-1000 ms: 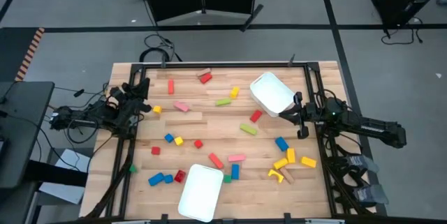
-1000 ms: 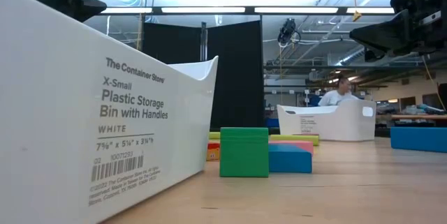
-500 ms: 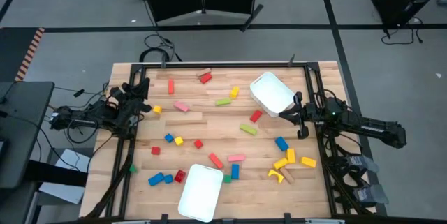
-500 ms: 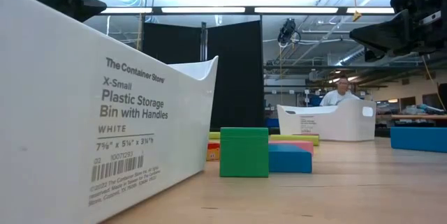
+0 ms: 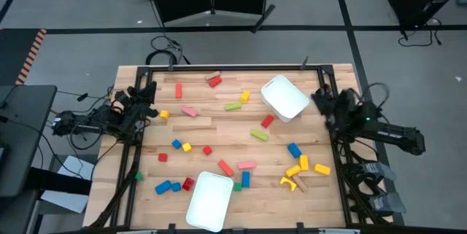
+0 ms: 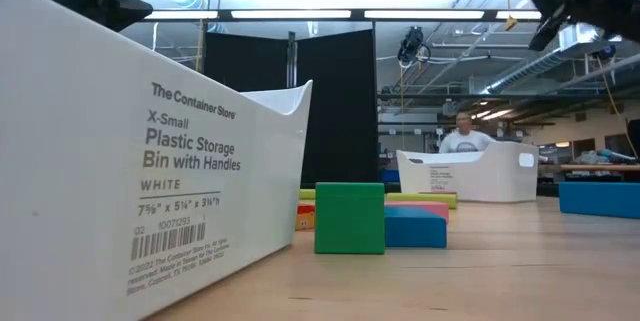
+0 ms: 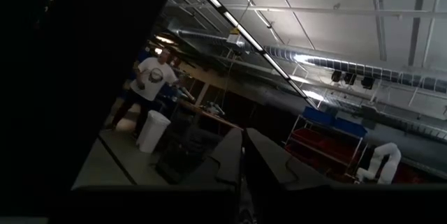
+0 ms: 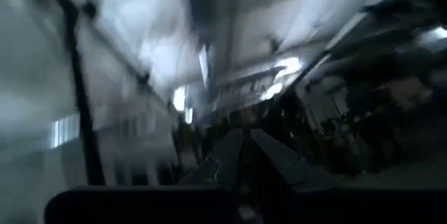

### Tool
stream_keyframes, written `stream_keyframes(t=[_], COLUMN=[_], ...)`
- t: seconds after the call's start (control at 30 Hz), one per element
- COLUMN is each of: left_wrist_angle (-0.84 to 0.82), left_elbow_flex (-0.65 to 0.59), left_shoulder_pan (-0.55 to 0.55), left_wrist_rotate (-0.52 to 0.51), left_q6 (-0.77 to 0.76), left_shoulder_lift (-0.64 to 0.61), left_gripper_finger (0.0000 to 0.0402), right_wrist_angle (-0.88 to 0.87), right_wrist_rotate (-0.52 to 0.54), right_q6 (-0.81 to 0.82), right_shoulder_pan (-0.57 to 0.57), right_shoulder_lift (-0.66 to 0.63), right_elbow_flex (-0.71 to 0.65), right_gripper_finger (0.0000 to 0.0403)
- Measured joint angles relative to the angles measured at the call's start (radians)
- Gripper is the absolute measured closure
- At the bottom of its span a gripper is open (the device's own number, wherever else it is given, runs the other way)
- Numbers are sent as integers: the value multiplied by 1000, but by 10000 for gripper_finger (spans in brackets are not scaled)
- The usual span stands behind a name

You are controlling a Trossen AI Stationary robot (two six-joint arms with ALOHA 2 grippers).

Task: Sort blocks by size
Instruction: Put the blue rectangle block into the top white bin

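High view: the wooden tabletop (image 5: 219, 128) carries the blocks (image 5: 241, 165), scattered loose across it in red, blue, yellow, green and pink, none inside either tray. One white tray (image 5: 284, 97) sits toward the far right part of the tabletop; a second white tray (image 5: 210, 201) lies at the near edge, with a blue block and a red one just beside it. A yellow cluster lies near the right edge. The left pincer (image 5: 149, 110) rests at the left edge of the tabletop, clenched on nothing. The right pincer (image 5: 321, 99) sits at the right edge, just beside the far tray and apart from it, also clenched and empty.

Low view: the near tray (image 6: 150, 161) fills the left side, its label reading "Plastic Storage Bin with Handles". A green block (image 6: 349, 217) stands upright on the tabletop (image 6: 480, 271), with a blue block (image 6: 415, 227) just beside it and a pink one behind. The other tray (image 6: 470, 173) stands farther back, and a person (image 6: 463, 137) shows in the room beyond it. A dark arm crosses the upper right corner.

Left wrist view: the left pincer's fingers (image 7: 262, 161) meet, pointing up into the room, where a person (image 7: 148, 84) in a white shirt stands.

Right wrist view: blurred; the right pincer's fingers (image 8: 279, 158) lie together, aimed at the ceiling.
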Motion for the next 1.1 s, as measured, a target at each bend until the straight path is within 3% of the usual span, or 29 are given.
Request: stream_keyframes(t=[0.1,0.17,0.3,0.4,0.57,0.67,0.7,0.73,0.83,0.93,1.0,1.1], left_wrist_angle=[0,-2,-20,-67,-118,-151,-164,-173,-218,-235,-239,-233], left_elbow_flex=[0,0,0,0,0,0,0,0,0,0,0,0], left_shoulder_pan=[0,0,0,0,0,0,0,0,-1,-1,-1,0], left_wrist_rotate=[0,11,65,149,207,233,243,251,253,249,244,214], left_q6=[0,0,-5,-74,-121,-164,-168,-175,-230,-294,-323,-349], left_shoulder_lift=[0,0,0,0,8,15,19,25,52,97,133,183], left_gripper_finger=[376,376,376,376,376,376,376,376,376,376,376,376], right_wrist_angle=[-215,-305,-228,-143,-18,-209,-331,-455,-822,-1176,-1327,-1449], right_wrist_rotate=[-137,-175,-193,-173,-156,-345,-354,-313,-17,245,340,369], right_q6=[53,127,148,62,78,79,71,46,-57,-4,112,323], right_shoulder_pan=[1,26,98,134,155,154,173,206,349,489,569,655], right_shoulder_lift=[72,173,402,561,750,806,814,821,845,892,932,998], right_elbow_flex=[83,115,174,217,278,368,408,448,589,735,793,811], right_gripper_finger=[361,362,362,362,363,365,366,367,373,377,377,365])
